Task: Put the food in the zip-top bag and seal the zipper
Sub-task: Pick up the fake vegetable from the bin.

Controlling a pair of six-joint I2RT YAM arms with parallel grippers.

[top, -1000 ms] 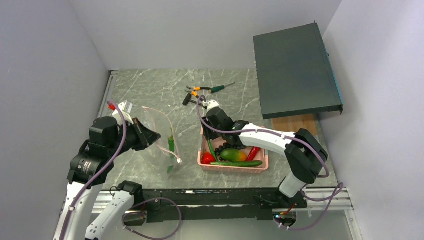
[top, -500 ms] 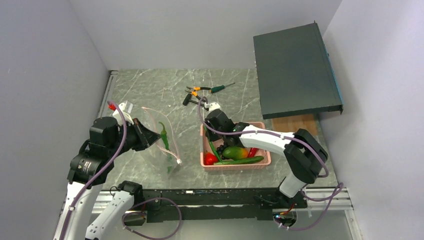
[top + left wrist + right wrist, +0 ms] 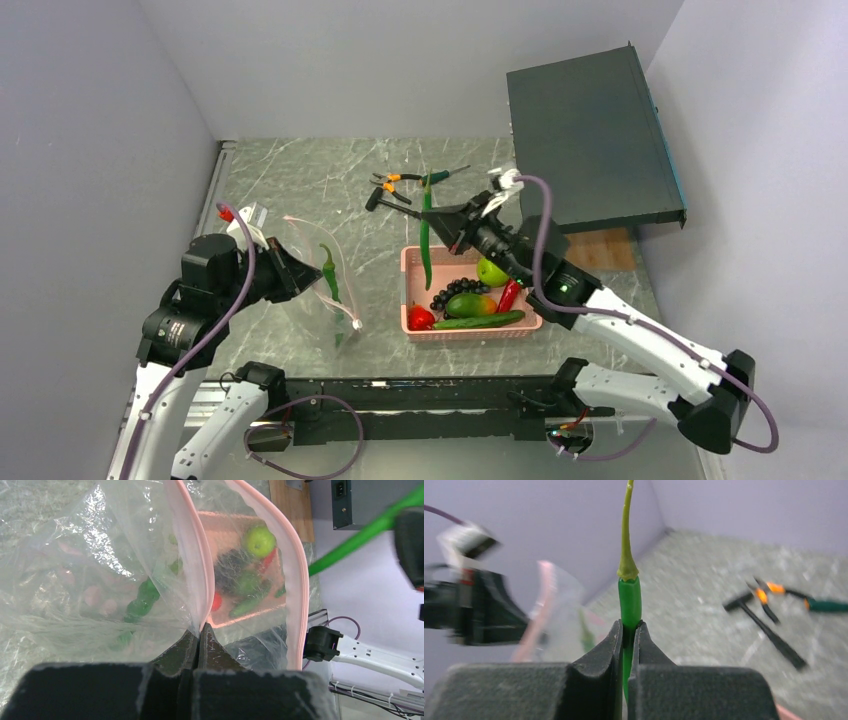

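— Since a second ago the right gripper came up out of the basket, yes?
— Yes. Its fingers are pressed together on a long pepper just below the stem. The pepper hangs upright over the basket's far left part (whether the tip touches, one cannot tell).
— And the left gripper?
— It pinches the zipper and holds the bag up, with the mouth spread. One small pepper is inside.
— Other food?
— Apple, grapes, mango and chilli lie in the basket.
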